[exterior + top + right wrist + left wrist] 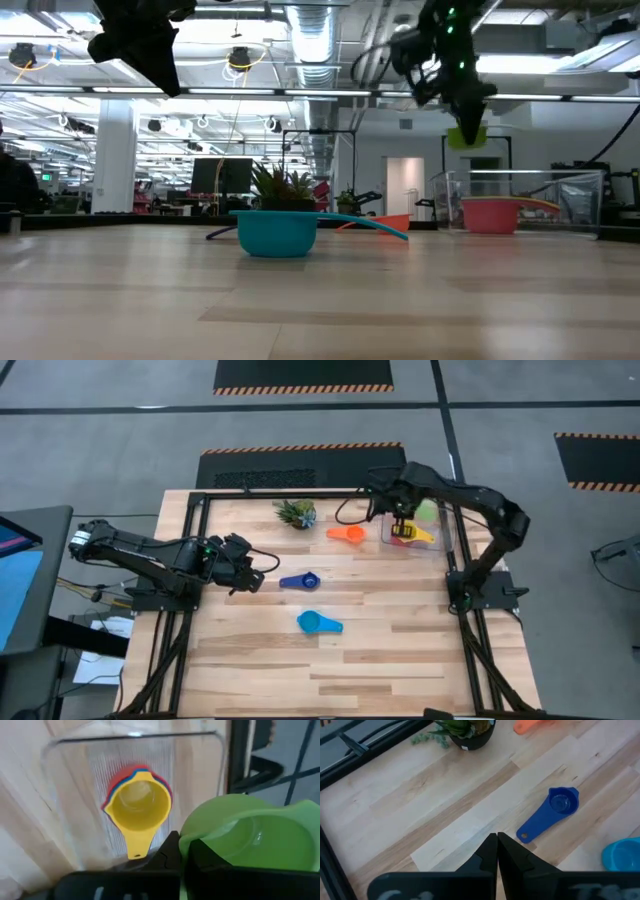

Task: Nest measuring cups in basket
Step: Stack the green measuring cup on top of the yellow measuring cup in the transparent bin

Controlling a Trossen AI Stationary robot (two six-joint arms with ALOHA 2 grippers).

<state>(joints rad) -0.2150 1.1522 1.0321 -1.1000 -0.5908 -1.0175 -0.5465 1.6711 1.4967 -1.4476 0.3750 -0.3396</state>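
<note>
Right gripper (179, 851) clamped shut on the green cup (255, 837), pinching it by the rim or handle (which one, hard to say), hanging above the basket (445, 538) and clear of it. Below, inside the basket, a yellow cup (138, 802) sitting nested in a red one (114, 784), with a sliver of blue showing between the two.

Judged as light, stiff, smooth plastic: easy to lift, prone to swivel or slip in a thin pinch. Best taken by the flat handle or across the rim, then lowered level; green looks smaller than yellow, so probably a neat fit on top.

Just outside the basket, on the side toward the plant (296, 512), an orange cup (347, 533) on the table. Farther out, the dark blue cup (300, 581), and farther again the light blue one (318, 623), both well apart from the basket.

Left gripper (256, 582) farthest off, beyond the dark blue cup, fingers pressed together on nothing, hanging above the wood.
</note>
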